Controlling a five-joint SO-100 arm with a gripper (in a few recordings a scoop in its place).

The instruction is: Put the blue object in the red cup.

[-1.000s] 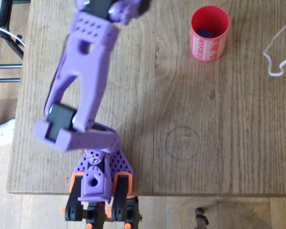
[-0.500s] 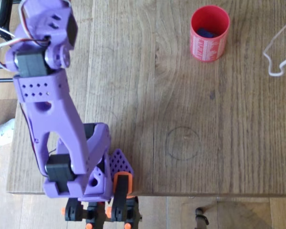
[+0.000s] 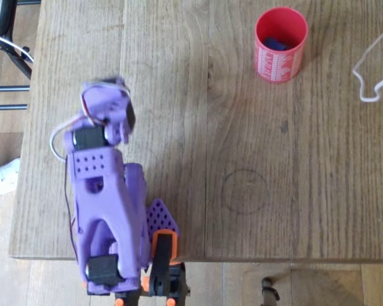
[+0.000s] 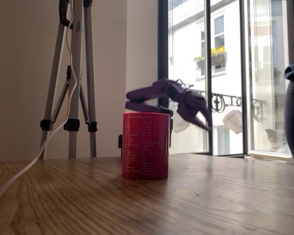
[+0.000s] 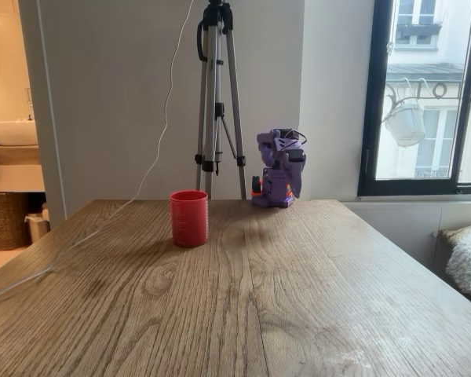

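**Brick seen inside cup, arm folded at table edge**

Fingers are seen in a fixed view as two purple prongs behind and just above the cup's rim, set slightly apart with a narrow gap between them; nothing is held and nothing is touched. In the overhead view the purple arm is folded over its base at about 7 o'clock on the table, and the opening of the fingers cannot be judged there.

The blue object is seen lying inside the red cup, which stands upright at about 1 o'clock in the overhead view, well apart from the arm. The cup's white print is visible on its wall.

The table is of grained wood, with a faint ring mark near its middle. A white cord is laid at 2 o'clock. A tripod is stood behind the table against a pale wall, and a tall window is seen at 3 o'clock.
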